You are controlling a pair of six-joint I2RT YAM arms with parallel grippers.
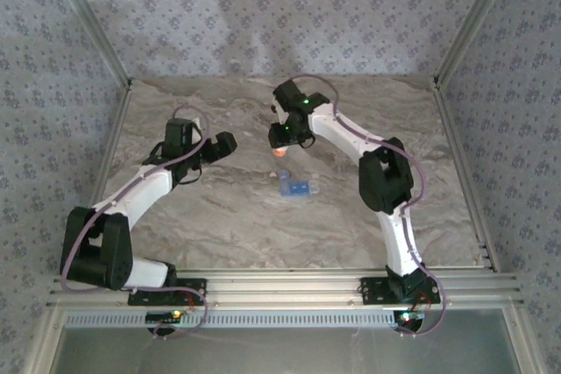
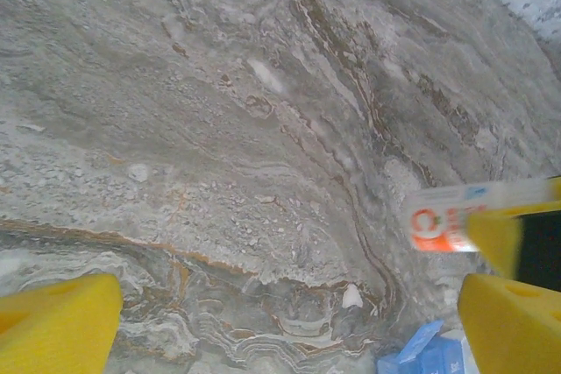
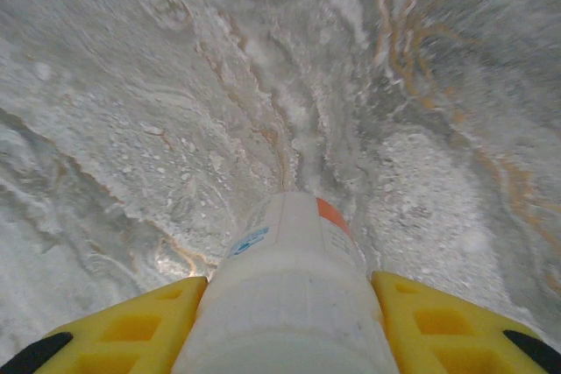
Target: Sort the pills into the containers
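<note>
- Pill box (image 1: 296, 187) of translucent blue plastic, small and rectangular, lying near the middle of the grey marble-patterned tabletop (image 1: 219, 225), between the two arms.
- Near it on the far side, small white-and-orange cylindrical bottle (image 3: 294, 304), pinched at its sides between the yellow fingers of the right gripper (image 3: 287, 285), jutting forward out of the jaws.
- Off to the left, apart from box and bottle, left gripper (image 2: 289, 297), yellow fingers spread wide over bare marble, gripping nothing.

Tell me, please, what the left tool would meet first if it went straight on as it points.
Probably bare table: the open left tool aims at the marble. A pill lies just beside that line, so it might be grazed; depth is unclear.
</note>
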